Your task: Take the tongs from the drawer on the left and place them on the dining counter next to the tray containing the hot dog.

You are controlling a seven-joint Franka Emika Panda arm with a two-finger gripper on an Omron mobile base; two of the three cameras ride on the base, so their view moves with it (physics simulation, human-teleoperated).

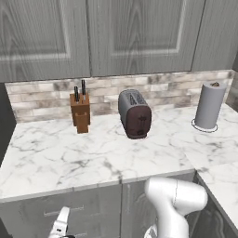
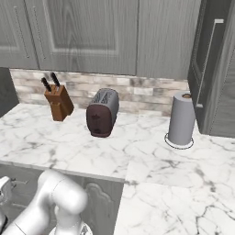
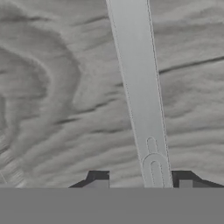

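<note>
The slim silvery-grey metal drawer handle (image 3: 141, 96) ran off the top edge of the hand view, so its far end was cut off, and its near end passed out of sight at the bottom between the two dark finger tips (image 3: 98, 180), of which only the very ends showed. Whether those tips touched the handle could not be told. In the left base view the wide grey drawer front (image 1: 69, 211) was cut by the bottom edge, and the white arm (image 1: 174, 202) hid the cabinet beside it.

A marble counter (image 1: 93, 158) bears knife block (image 1: 80, 111), toaster (image 1: 135, 115), paper towels (image 1: 209, 106).
</note>
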